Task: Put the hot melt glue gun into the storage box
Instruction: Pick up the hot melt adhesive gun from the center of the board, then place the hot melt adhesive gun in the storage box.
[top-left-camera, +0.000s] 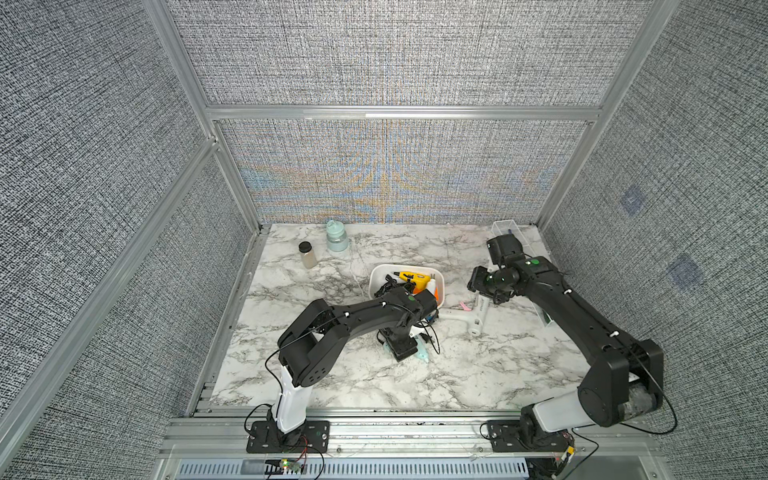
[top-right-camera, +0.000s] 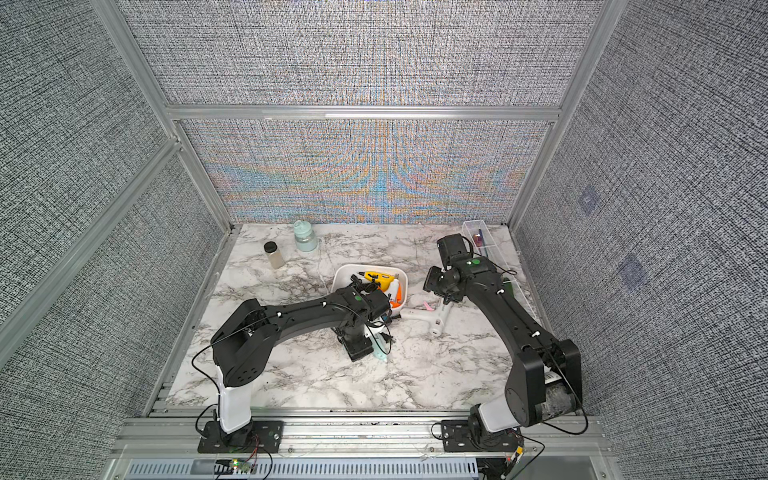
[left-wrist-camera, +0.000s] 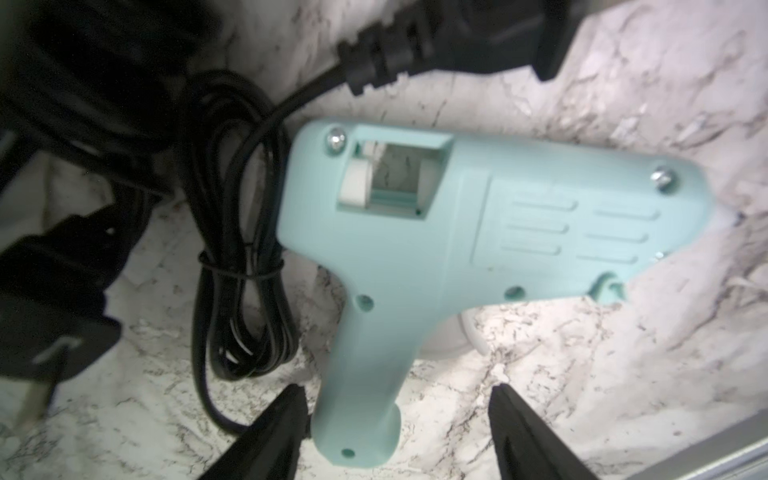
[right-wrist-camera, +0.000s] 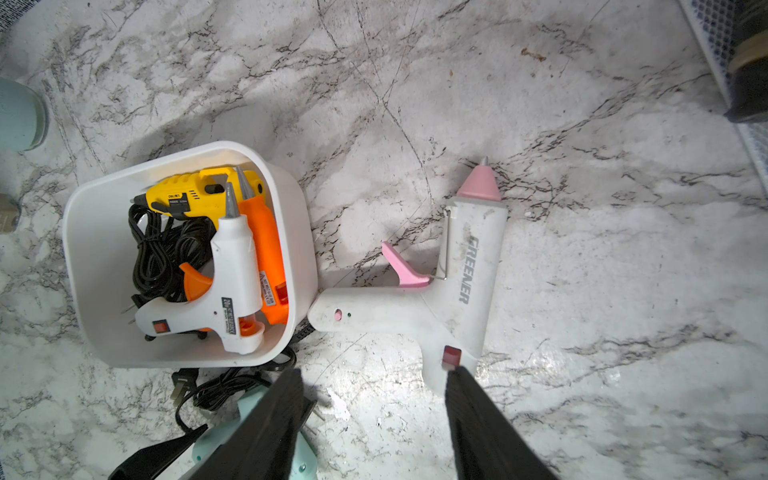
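The left gripper stands spread astride the handle of the mint glue gun, which lies flat on the table just on the robot's side of the storage box. Right of the box lies a white-and-pink glue gun, its handle end beside the box wall. The right gripper hovers spread over its rear.

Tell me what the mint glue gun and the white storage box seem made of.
Mint glue gun: apparently moulded plastic, matte; ribbed vents, shiny metal screws. Storage box: likely opaque white plastic, smooth, faintly glossy; seamless rounded walls.
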